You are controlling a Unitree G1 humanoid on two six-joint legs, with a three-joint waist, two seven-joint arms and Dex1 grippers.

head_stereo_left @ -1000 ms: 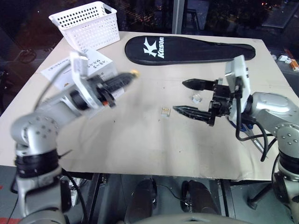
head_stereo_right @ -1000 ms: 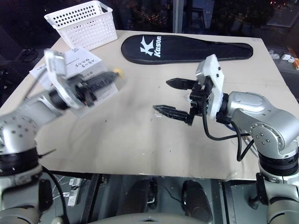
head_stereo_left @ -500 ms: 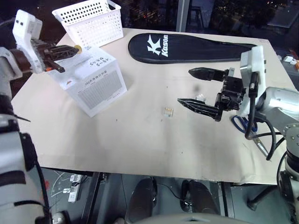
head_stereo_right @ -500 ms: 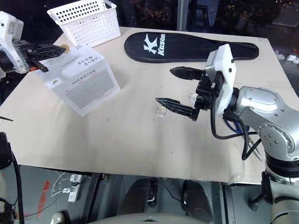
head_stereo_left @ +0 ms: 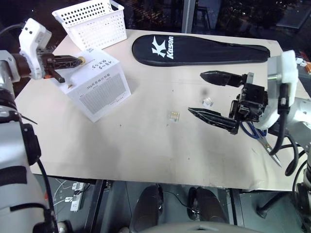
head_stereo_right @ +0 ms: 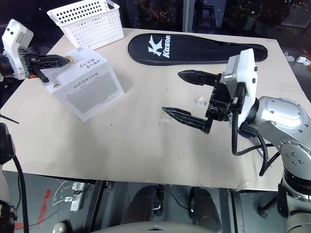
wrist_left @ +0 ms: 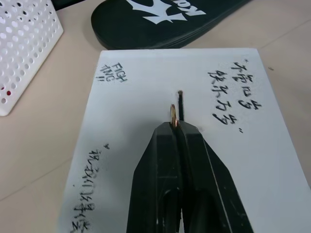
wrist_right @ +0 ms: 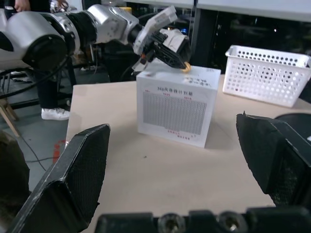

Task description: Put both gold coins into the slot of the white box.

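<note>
Left gripper (wrist_left: 176,127): clamped on a gold coin (wrist_left: 172,113), edge-up over the white box (wrist_left: 146,145), apparently just beside the slot (wrist_left: 181,104).
Right gripper (head_stereo_left: 209,95): jaws wide apart, empty, above the table (head_stereo_left: 146,141).

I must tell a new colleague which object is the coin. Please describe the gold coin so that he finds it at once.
Find the white box near the basket. Over its handwritten top, the left tool pinches the gold coin beside the slot. It is the shiny gold thing there.

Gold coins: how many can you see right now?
1. A gold coin is pinched in the left end effector, above the slot on the white box. A second may be hidden.
</note>
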